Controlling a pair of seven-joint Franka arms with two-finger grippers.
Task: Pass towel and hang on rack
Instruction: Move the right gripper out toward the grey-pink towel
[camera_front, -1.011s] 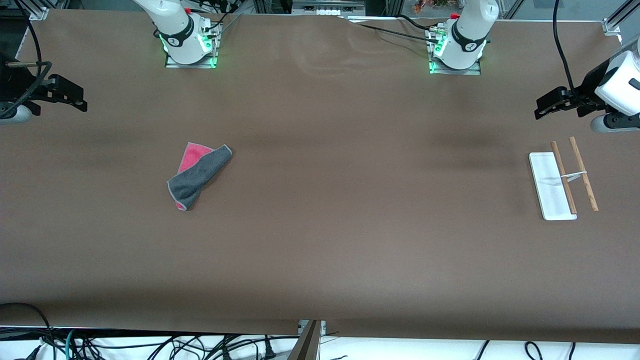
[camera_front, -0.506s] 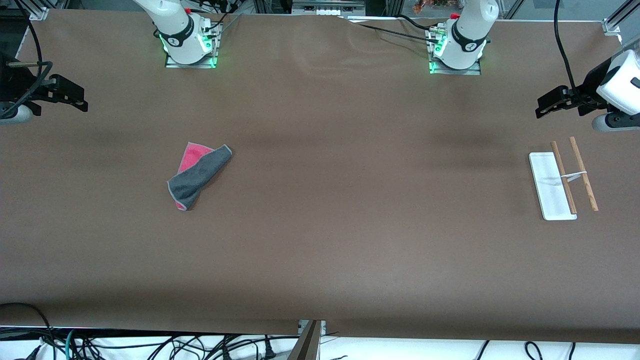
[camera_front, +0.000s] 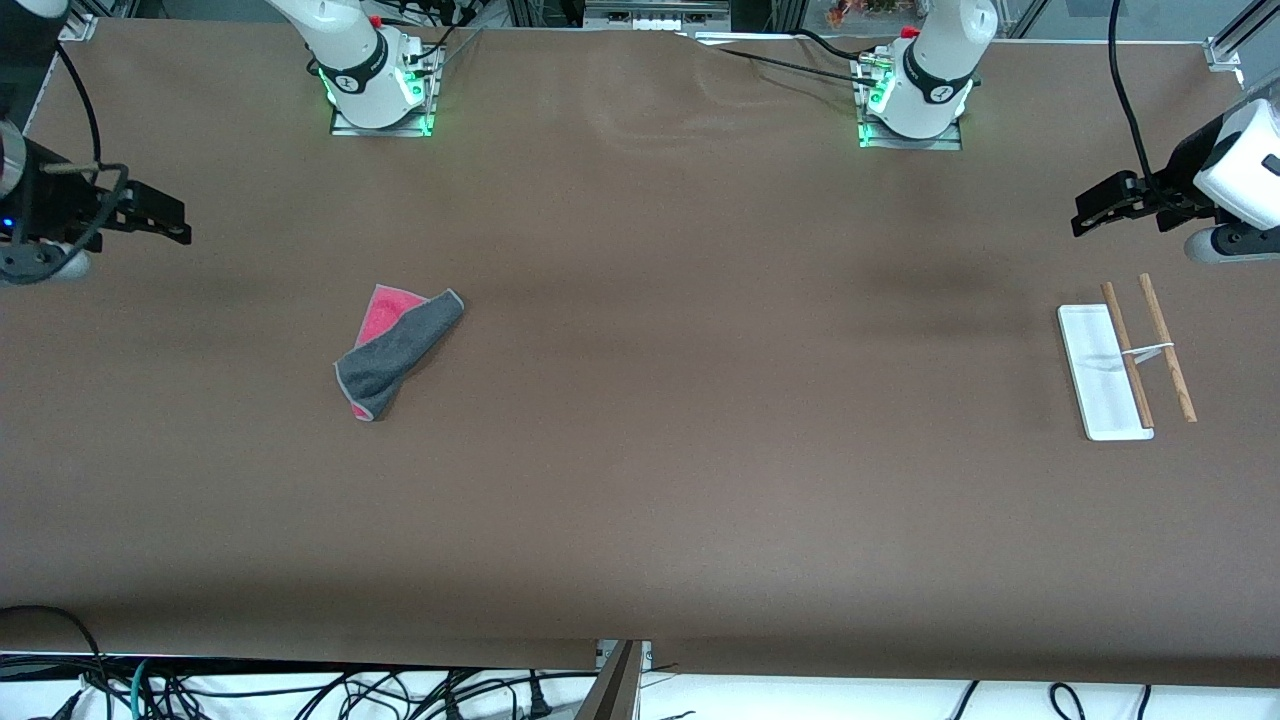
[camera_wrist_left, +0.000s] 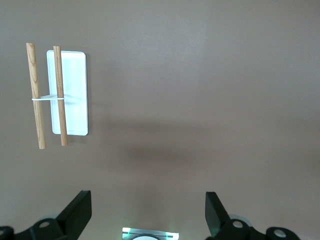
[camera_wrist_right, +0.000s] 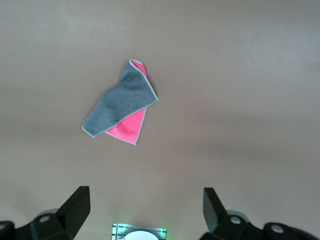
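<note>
The towel (camera_front: 397, 348), dark grey folded over bright pink, lies flat on the brown table toward the right arm's end; it also shows in the right wrist view (camera_wrist_right: 121, 105). The rack (camera_front: 1125, 360), a white base with two brown rods and a pale crosspiece, stands toward the left arm's end; it also shows in the left wrist view (camera_wrist_left: 58, 93). My right gripper (camera_front: 165, 220) is open and empty, high over the table's end, well apart from the towel. My left gripper (camera_front: 1095, 210) is open and empty, high over the table near the rack.
The two arm bases (camera_front: 380, 85) (camera_front: 912, 100) stand along the table's farther edge. Cables (camera_front: 300, 695) hang below the table's near edge.
My right gripper has moved a little toward the towel and nearer to the front camera. The left gripper, towel and rack have not moved.
</note>
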